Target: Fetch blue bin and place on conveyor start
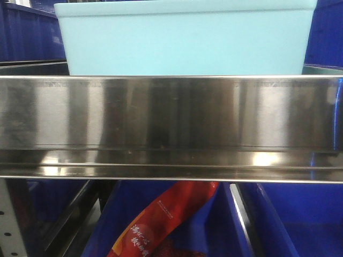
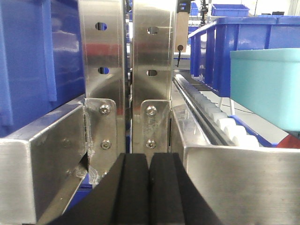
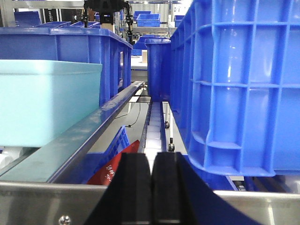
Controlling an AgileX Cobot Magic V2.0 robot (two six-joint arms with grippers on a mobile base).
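Shows blue bin up on shelf just behind steel rail, dark blue crates on both sides. Shows left gripper and right gripper clenched, pads pressed together.

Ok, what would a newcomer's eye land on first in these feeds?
The pale aqua blue bin fills the top of the front view, behind the shiny steel shelf rail. Below the rail lies a red packet. In the right wrist view a big royal-blue crate looms beside the shut right gripper.
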